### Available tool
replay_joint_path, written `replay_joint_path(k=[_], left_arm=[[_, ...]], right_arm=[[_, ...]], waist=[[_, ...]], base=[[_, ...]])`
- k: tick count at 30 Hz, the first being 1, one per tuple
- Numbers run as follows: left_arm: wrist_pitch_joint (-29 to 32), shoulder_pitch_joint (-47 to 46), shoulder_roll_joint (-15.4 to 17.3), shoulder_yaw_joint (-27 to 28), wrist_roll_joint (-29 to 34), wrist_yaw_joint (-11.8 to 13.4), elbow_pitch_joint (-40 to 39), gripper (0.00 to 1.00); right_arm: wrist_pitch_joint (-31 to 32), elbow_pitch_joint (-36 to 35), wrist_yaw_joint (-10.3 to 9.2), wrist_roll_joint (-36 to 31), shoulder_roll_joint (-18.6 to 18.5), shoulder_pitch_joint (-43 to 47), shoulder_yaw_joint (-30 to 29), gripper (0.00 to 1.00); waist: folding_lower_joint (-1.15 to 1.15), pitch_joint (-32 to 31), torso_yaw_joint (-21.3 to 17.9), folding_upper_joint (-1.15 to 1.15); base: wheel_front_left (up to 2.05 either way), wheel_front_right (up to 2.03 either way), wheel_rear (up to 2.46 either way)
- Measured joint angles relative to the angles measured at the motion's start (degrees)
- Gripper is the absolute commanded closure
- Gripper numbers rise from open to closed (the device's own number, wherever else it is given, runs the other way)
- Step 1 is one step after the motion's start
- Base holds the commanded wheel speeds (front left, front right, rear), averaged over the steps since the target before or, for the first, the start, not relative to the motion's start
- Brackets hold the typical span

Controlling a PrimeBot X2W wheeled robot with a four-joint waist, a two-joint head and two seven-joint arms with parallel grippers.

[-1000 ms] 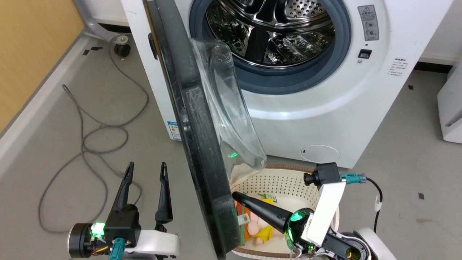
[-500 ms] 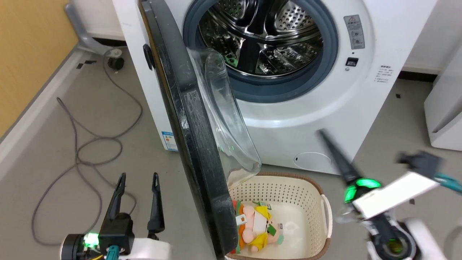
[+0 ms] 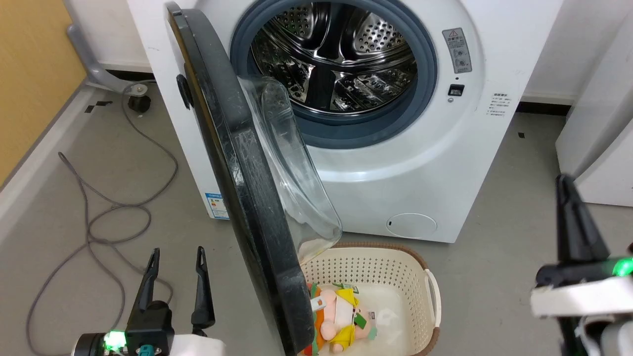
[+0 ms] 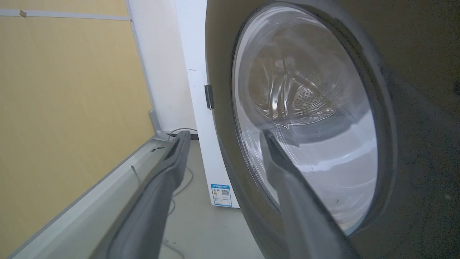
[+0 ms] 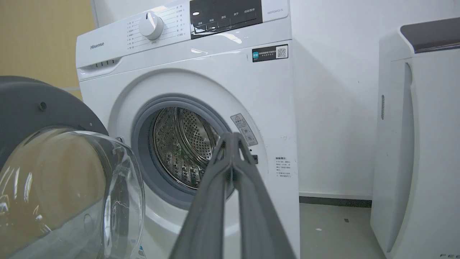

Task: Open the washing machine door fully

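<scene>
The right gripper has swung away from the edge of the washing machine door and now sits far off to the right, well apart from it; its two fingers are pressed together with nothing between them; the head camera has shifted too, so the whole picture slid. The door sticks straight out from the left side of the washing machine, edge-on to the head camera, its glass bowl hanging over the laundry basket where a stuffed toy lies. The left gripper waits low on the door's outer side, fingers spread apart, holding nothing. The door looks about as wide open as it was, so the push seems over; it may need a bit more swing to count as fully open.
</scene>
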Motion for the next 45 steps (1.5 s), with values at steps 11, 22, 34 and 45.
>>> replay_joint_path(k=[11, 22, 34, 45], left_arm=[[0.0, 0.1, 0.0, -0.1, 0.0, 0.4, 0.0, 0.0], [0.0, 0.2, 0.0, 0.3, 0.0, 0.6, -0.1, 0.0], [0.0, -2.7, 1.6, 1.5, 0.3, 1.0, -8.7, 1.0], [-0.1, -7.4, 2.0, -7.7, 1.7, -2.6, -23.5, 1.0]], right_arm=[[0.0, 3.0, 0.01, -16.8, 5.6, 9.5, -2.0, 1.0], [0.0, 4.9, 0.01, -17.0, 6.9, 11.1, -3.4, 0.0], [0.0, 4.5, 0.01, -15.8, 7.0, 11.4, -4.4, 0.0], [0.0, 4.4, 0.01, -15.2, 7.0, 11.5, -4.4, 0.0]], waist=[[0.0, -0.7, -0.9, 0.0], [0.01, -0.9, -1.2, 0.0], [0.0, -0.9, 0.0, 0.0], [0.01, -0.6, 0.0, 0.0]], base=[[0.0, 0.0, 0.0], [0.0, 0.0, 0.0], [0.0, 0.0, 0.0], [0.0, 0.0, 0.0]])
